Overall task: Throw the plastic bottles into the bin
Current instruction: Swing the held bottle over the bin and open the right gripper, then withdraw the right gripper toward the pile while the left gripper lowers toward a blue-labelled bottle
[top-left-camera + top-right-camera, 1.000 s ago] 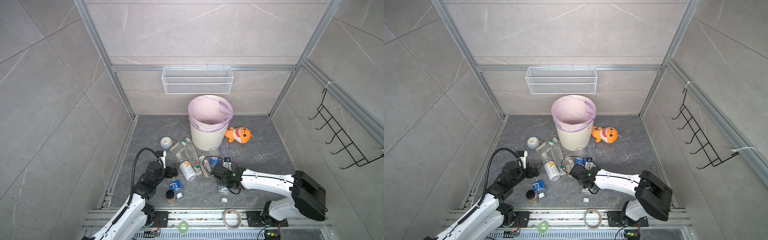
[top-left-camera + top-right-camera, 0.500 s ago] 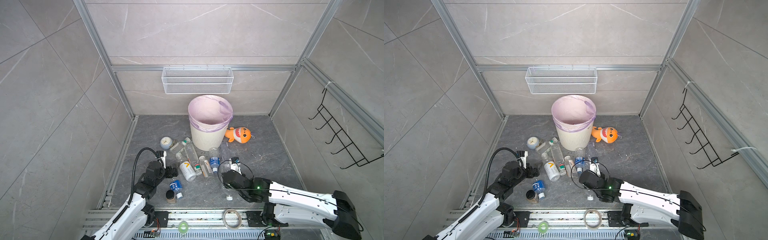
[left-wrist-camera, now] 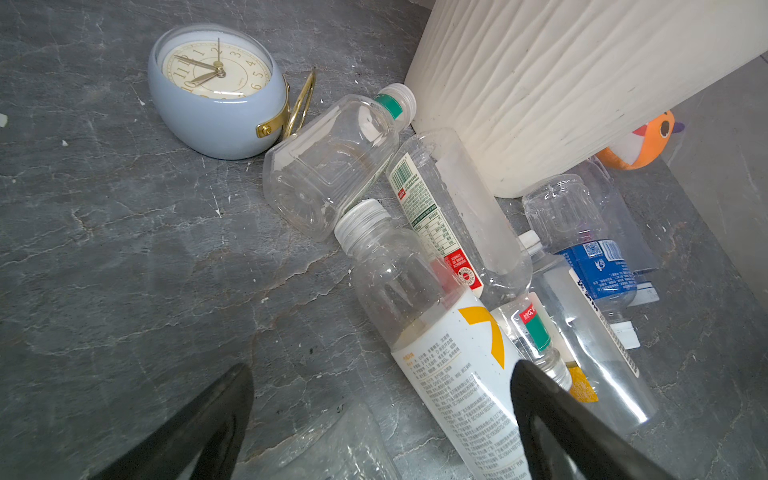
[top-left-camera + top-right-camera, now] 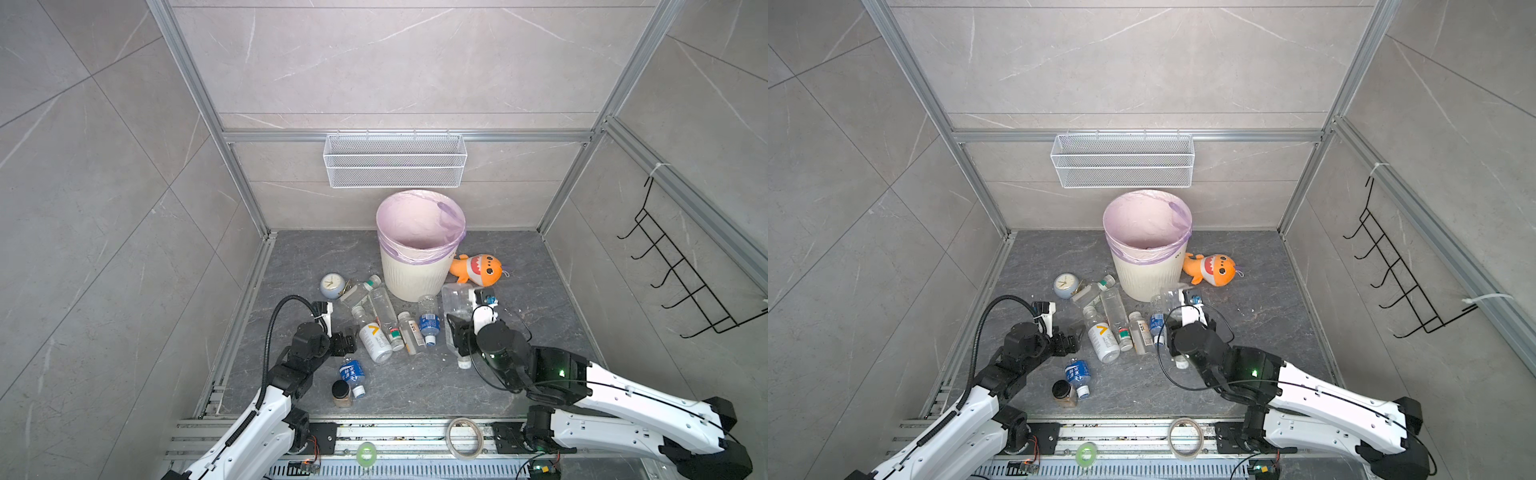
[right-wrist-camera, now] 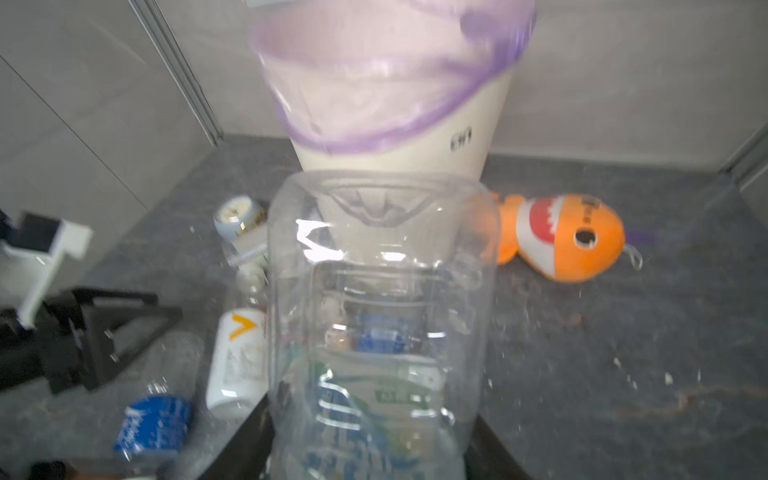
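Your right gripper (image 4: pixel 457 338) fingers pinch a clear bottle (image 5: pixel 374 311) toward its capped end, just before the bin (image 4: pixel 415 278). It looks light, thin-walled and slick, so squeeze gently. Your left gripper (image 3: pixel 380 365) fingers stand spread above the lying bottles (image 3: pixel 449 365).

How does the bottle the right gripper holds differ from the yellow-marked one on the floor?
The held bottle sits clamped in the right gripper; the yellow-marked bottle lies on the floor. The held bottle shows no label; the yellow-marked bottle wears a white one. Their caps point opposite ways. Both are clear plastic, white-capped.
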`<action>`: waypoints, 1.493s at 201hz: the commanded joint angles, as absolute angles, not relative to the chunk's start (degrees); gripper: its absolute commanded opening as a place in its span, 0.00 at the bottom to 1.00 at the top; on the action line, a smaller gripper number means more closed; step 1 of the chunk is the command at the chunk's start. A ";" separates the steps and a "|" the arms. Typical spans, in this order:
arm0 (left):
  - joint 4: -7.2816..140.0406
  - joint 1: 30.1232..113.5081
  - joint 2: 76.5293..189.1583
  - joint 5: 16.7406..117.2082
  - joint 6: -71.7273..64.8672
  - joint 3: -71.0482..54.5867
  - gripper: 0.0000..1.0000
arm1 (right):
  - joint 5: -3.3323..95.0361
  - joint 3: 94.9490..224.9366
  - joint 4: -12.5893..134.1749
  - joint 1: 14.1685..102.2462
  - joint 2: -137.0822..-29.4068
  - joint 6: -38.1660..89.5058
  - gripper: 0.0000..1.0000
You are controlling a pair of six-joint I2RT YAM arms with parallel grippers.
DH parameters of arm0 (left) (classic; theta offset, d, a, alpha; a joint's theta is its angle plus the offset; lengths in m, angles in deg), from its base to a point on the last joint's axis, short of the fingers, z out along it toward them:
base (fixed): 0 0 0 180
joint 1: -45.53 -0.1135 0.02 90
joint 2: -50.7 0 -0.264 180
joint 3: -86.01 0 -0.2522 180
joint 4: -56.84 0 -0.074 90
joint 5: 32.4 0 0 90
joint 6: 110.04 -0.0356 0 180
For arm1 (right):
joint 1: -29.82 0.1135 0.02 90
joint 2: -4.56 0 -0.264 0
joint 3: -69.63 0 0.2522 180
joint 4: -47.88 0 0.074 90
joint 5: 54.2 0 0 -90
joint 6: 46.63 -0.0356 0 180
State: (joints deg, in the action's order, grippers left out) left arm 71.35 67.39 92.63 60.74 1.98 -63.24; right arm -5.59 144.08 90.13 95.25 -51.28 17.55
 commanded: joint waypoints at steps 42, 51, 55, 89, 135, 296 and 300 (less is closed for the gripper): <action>69.59 67.52 91.20 60.78 0.84 -63.26 0.98 | 8.71 199.56 98.41 75.79 -87.99 29.21 0.64; 69.75 67.46 91.01 60.63 0.88 -63.27 0.98 | 10.58 212.94 105.17 73.05 -96.07 27.94 0.96; 69.79 67.49 90.93 60.60 0.82 -63.27 0.98 | 10.03 219.19 108.13 72.21 -99.64 27.26 0.99; 70.34 67.46 90.01 60.90 0.96 -63.43 0.99 | 7.24 257.24 129.15 70.09 -117.28 25.56 0.99; 69.91 67.41 89.26 60.68 0.88 -63.88 0.99 | 8.86 237.02 123.62 70.19 -106.75 25.22 0.99; 77.87 67.60 94.10 59.58 6.80 -58.76 1.00 | 15.95 156.91 98.42 70.09 -64.38 19.72 0.99; 79.05 67.61 93.72 59.26 7.37 -58.39 1.00 | 16.13 155.95 98.54 70.08 -64.14 19.52 0.99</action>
State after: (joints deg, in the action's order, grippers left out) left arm 74.39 67.42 94.58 60.63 3.67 -62.30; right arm 14.30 160.82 99.05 70.03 -66.60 21.94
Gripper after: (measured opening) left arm 0.997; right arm 0.990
